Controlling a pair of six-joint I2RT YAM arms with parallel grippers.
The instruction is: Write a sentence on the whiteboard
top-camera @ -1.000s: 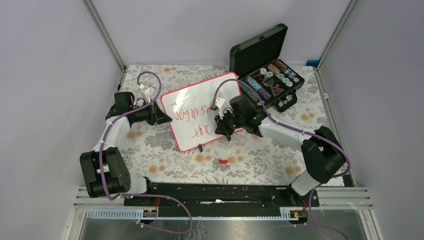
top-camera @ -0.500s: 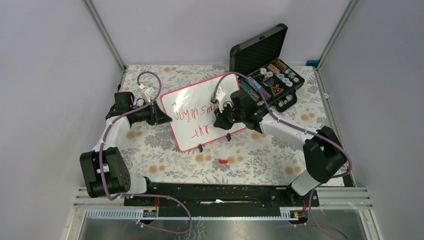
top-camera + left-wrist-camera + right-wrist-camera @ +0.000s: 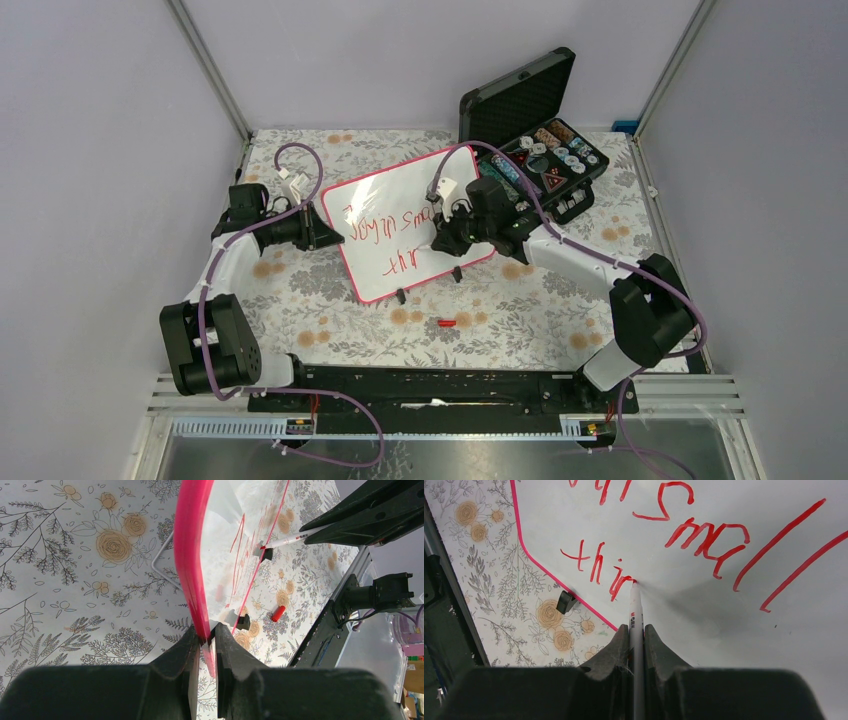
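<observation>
The whiteboard [image 3: 398,186], white with a pink-red rim [image 3: 192,555], stands tilted on black clip feet [image 3: 400,296] in the middle of the table. My left gripper [image 3: 334,237] [image 3: 206,638] is shut on its left edge. The sentence [image 3: 385,226] [image 3: 704,532] runs in red over two lines, with "small" above and "thir" below. My right gripper [image 3: 448,240] [image 3: 636,630] is shut on a white marker [image 3: 636,607]. The marker's red tip touches the board at the end of the lower line. From the left wrist the marker [image 3: 290,539] shows against the board's face.
A red marker cap [image 3: 446,323] [image 3: 277,613] lies on the floral tablecloth in front of the board. An open black case [image 3: 540,150] of small parts stands at the back right, close behind the right arm. Metal frame posts edge the table.
The right gripper with the marker has moved up the board away from the near edge and slightly right, along the lower line. The left gripper and the board hold still.
</observation>
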